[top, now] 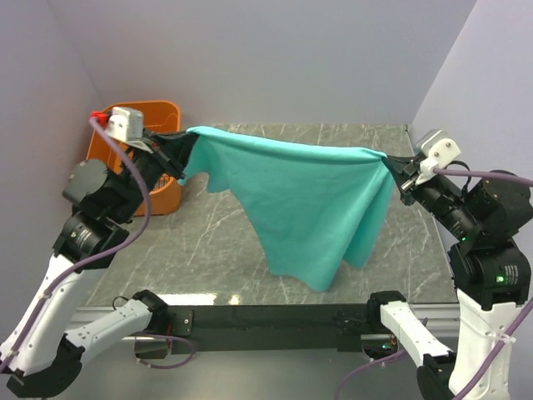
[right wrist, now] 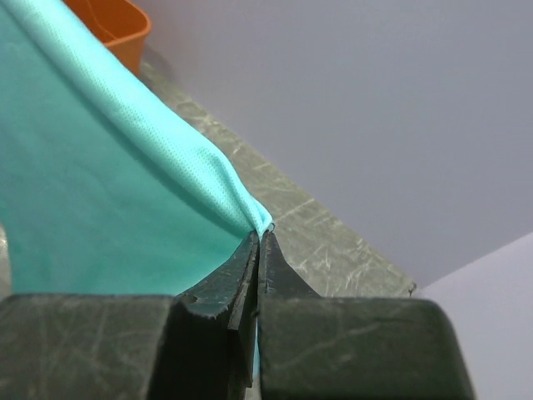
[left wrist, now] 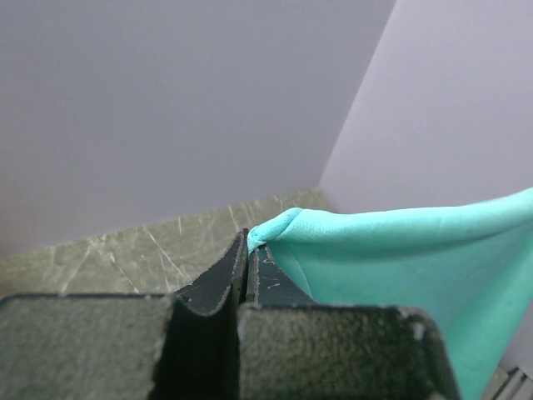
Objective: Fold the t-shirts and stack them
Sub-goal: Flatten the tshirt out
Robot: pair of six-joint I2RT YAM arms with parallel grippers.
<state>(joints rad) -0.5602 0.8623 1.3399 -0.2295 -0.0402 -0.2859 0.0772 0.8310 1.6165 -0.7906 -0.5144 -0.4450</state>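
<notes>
A teal-green t-shirt (top: 308, 200) hangs stretched in the air between my two grippers, its top edge taut and its lower part drooping to the marble table. My left gripper (top: 185, 142) is shut on the shirt's left corner; in the left wrist view the fabric (left wrist: 400, 250) comes out of the closed tips of that gripper (left wrist: 248, 242). My right gripper (top: 391, 163) is shut on the right corner; in the right wrist view the cloth (right wrist: 108, 175) runs from the tips of that gripper (right wrist: 260, 233). The neck label is hidden.
An orange plastic basket (top: 162, 112) stands at the back left behind my left arm; it also shows in the right wrist view (right wrist: 112, 25). The grey marble table (top: 208, 242) lies below, with its front edge near the arm bases. Grey walls close in on three sides.
</notes>
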